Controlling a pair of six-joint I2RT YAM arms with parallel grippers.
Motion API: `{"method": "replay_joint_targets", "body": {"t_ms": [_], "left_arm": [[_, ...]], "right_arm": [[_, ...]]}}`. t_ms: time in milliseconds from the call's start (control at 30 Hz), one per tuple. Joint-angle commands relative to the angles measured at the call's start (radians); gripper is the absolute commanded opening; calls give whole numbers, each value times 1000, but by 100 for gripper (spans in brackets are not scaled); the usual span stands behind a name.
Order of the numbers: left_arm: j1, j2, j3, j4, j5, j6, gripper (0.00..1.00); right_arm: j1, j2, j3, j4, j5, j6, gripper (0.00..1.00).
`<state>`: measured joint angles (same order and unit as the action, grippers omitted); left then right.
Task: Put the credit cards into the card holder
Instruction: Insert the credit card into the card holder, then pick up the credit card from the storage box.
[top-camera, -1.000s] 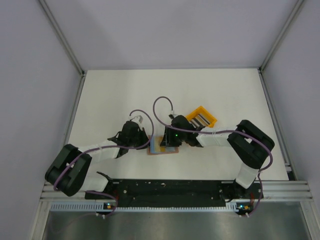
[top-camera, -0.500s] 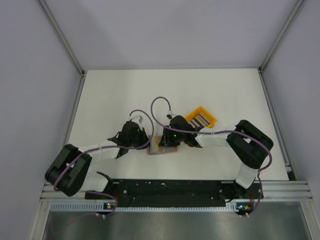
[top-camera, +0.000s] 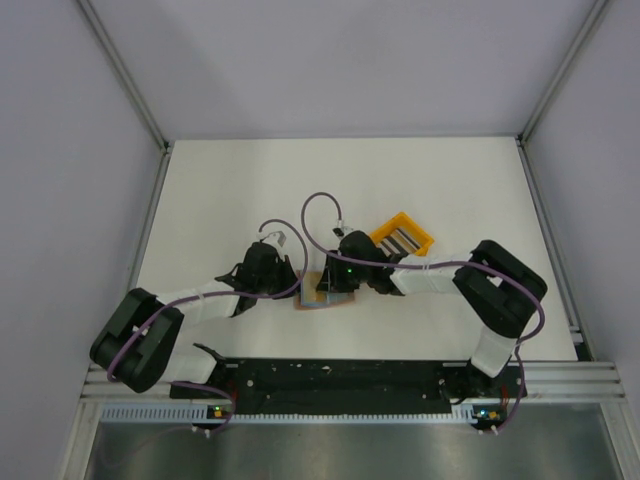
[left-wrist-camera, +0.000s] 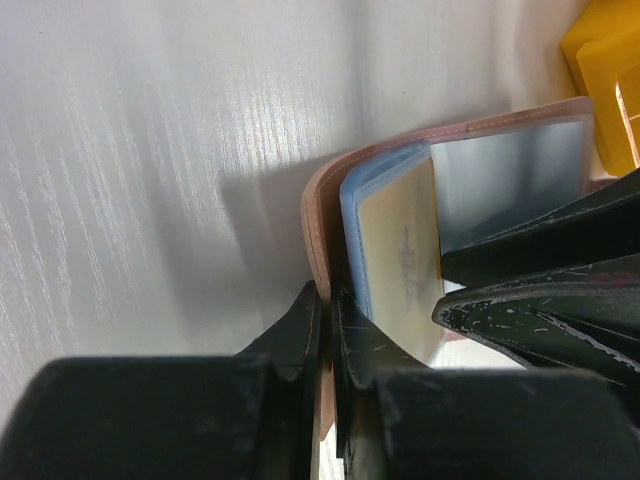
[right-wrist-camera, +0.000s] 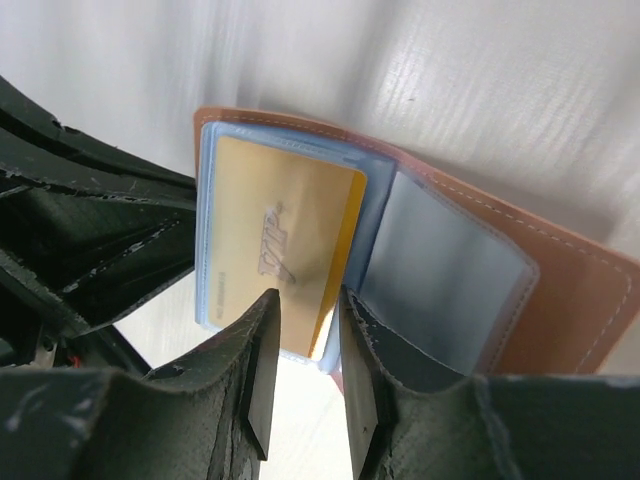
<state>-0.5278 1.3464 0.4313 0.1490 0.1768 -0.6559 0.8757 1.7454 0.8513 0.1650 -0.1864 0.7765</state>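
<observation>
The white surface (top-camera: 230, 190) is carrying everything, and both arms are reaching in from its near edge to meet at its middle. Only the overhead view is taking in that whole layout.

The yellow tray (top-camera: 404, 216) is sitting just behind the right arm's wrist. Its striped contents are too small to read from above, and the left wrist view is catching only a yellow corner of it.

The tan holder (top-camera: 318, 303) is lying open on the surface just near-left of the tray. From above the two wrists are covering most of it, so only its middle and near edge are peeking out. The wrist views are showing its inside instead: clear, blue-tinted sleeves (right-wrist-camera: 440, 280) over brown leather.

The left tool (left-wrist-camera: 325, 300) is pressing its fingers together on the edge of the holder's brown cover, a grip the overhead view is hiding.

The right tool (right-wrist-camera: 305, 370) is hanging over the sleeve nearest the left tool, its jaws standing a little apart. A gold card (right-wrist-camera: 270, 230) is lying at that sleeve, its near corner showing in the gap between the jaws. They are not pinching it.
</observation>
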Motion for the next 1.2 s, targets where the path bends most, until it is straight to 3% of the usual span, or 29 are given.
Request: {"method": "replay_joint_targets", "body": {"t_ms": [0, 567, 1167], "left_arm": [[-1, 0, -8, -63, -14, 25, 0], [-1, -32, 34, -118, 3, 56, 0], [-1, -30, 40, -118, 10, 56, 0]], "right_arm": [[16, -87, 9, -36, 105, -48, 31], [-92, -400, -21, -321, 352, -227, 39], [-172, -348, -6, -372, 364, -421, 38]]}}
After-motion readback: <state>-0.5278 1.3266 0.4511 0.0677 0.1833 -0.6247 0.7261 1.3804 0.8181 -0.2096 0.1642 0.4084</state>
